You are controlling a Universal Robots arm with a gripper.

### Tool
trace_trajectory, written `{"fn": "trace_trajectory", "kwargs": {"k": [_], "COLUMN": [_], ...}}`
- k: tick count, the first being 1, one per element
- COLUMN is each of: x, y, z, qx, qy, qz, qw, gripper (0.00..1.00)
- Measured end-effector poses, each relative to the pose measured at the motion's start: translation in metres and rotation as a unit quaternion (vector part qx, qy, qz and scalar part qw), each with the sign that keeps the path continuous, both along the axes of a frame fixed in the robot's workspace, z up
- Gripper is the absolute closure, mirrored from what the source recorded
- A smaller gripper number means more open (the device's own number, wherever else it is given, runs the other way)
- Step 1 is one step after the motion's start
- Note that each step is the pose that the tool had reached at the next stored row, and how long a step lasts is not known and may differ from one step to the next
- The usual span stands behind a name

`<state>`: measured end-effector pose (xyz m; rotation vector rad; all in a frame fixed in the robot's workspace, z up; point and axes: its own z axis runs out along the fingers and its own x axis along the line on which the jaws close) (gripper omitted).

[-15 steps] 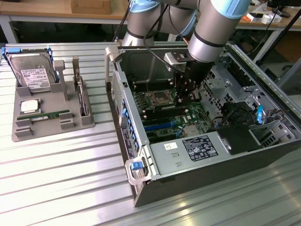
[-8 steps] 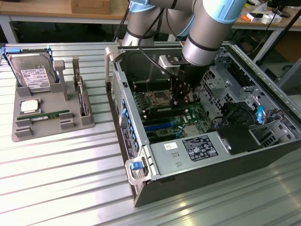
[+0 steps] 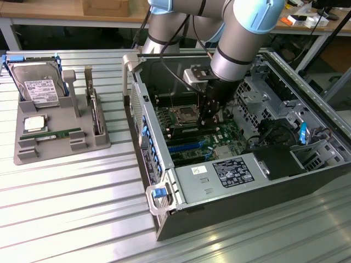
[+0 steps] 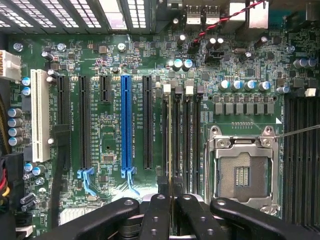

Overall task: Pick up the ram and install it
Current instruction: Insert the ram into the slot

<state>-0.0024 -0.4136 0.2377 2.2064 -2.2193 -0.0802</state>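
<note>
One ram (image 4: 170, 145) (edge-on) in claw (image 4: 170, 200), over motherboard (image 4: 110, 130) slots.

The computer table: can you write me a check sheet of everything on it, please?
Surface: ribbed metal table, with an open PC case on it.
Job's things: ram edge-on in the claw, over the memory slots; spare ram lying in the tray.
Clutter: hard drive and CPU in the tray.
Grippers: claw inside the case, shut on the ram.
Cables: red-black wire on the board.
Surroundings: workbenches behind.
</note>
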Motion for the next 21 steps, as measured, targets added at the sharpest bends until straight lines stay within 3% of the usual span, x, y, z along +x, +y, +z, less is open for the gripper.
{"fn": "trace_trajectory", "kwargs": {"k": [21], "x": [-0.0012], "y": [-0.0006], "z": [-0.0023], "qx": [0.0005], "qy": [-0.0006], "qz": [0.001], "qw": [1.0], "gripper": [0.88]}}
